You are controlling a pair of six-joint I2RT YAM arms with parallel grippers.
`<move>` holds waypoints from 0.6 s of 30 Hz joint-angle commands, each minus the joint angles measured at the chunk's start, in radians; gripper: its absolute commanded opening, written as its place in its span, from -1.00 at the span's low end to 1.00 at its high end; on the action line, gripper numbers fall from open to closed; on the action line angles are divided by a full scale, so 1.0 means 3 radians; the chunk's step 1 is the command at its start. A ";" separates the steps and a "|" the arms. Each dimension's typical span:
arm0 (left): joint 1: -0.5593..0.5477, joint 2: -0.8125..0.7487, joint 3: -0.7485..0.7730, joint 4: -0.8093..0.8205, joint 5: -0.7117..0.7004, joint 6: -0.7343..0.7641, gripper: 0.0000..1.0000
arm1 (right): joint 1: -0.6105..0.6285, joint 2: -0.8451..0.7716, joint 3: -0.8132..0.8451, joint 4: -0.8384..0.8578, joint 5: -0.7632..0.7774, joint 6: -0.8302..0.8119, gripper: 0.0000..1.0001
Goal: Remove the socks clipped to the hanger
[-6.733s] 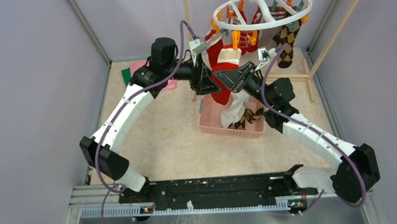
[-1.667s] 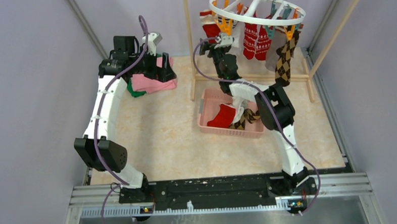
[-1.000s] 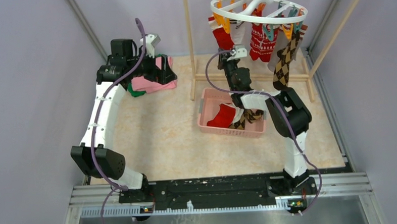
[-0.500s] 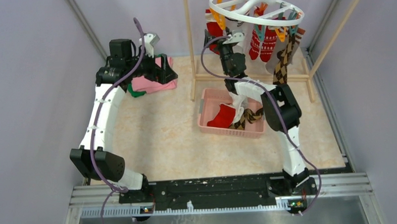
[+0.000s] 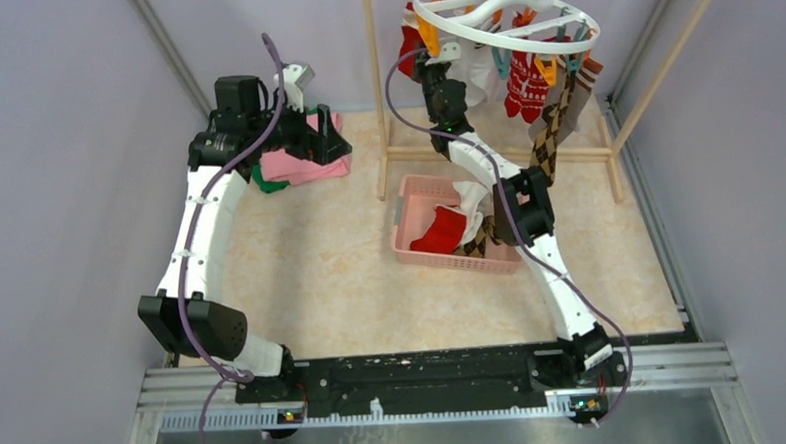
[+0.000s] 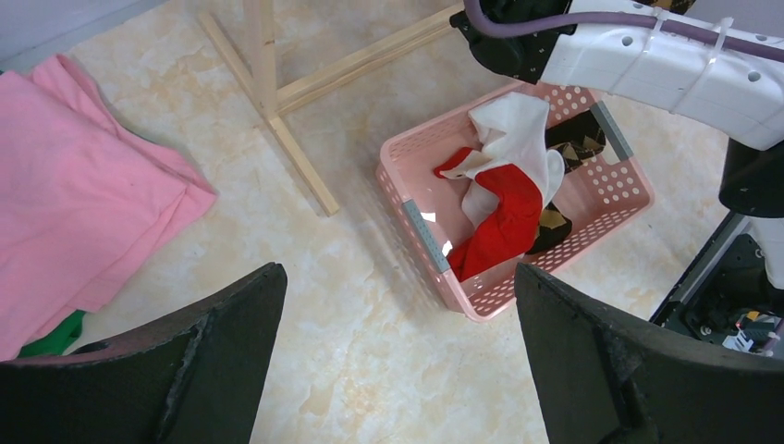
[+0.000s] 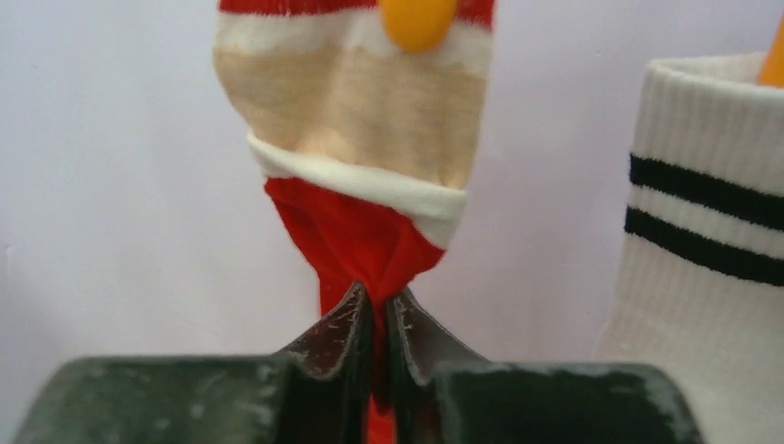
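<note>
The round white hanger hangs at the top, tilted, with orange and teal clips. Several socks hang from it: a red sock with a tan cuff under an orange clip, a white sock with black stripes, red patterned socks and a brown argyle sock. My right gripper is shut on the red sock's lower part, which is bunched between its fingers; it is raised to the hanger's left side. My left gripper is open and empty, above the floor beside the pink cloth.
A pink basket holds a red sock, a white sock and an argyle one. The light wooden rack's post and base bars stand behind the basket. Pink and green folded cloths lie at the back left. Grey walls close in.
My right arm has moved down and back toward the hanger's left side. The hanger has swung and tilted, and its socks shifted right. My left arm has moved to beside the pink cloth.
</note>
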State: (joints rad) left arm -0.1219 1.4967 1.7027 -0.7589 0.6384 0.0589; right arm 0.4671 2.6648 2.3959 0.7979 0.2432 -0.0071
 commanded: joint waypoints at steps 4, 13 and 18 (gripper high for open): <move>0.0018 -0.0050 0.0089 0.0082 0.0013 -0.0002 0.98 | -0.0003 -0.0777 -0.1147 0.0748 -0.0154 0.0163 -1.00; 0.0018 -0.0221 0.0005 0.0158 -0.0008 -0.0035 0.98 | 0.0152 -0.1922 -0.2867 0.1519 -0.0502 0.0433 -1.00; 0.0015 -0.0327 -0.0043 0.0221 0.0074 -0.0123 0.98 | 0.0267 -0.2648 -0.3680 0.1687 -0.0736 0.0675 -1.00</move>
State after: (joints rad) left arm -0.1211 1.4651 1.6955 -0.7540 0.6315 0.0483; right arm 0.5053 2.0705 1.4185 1.1618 0.1089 0.1192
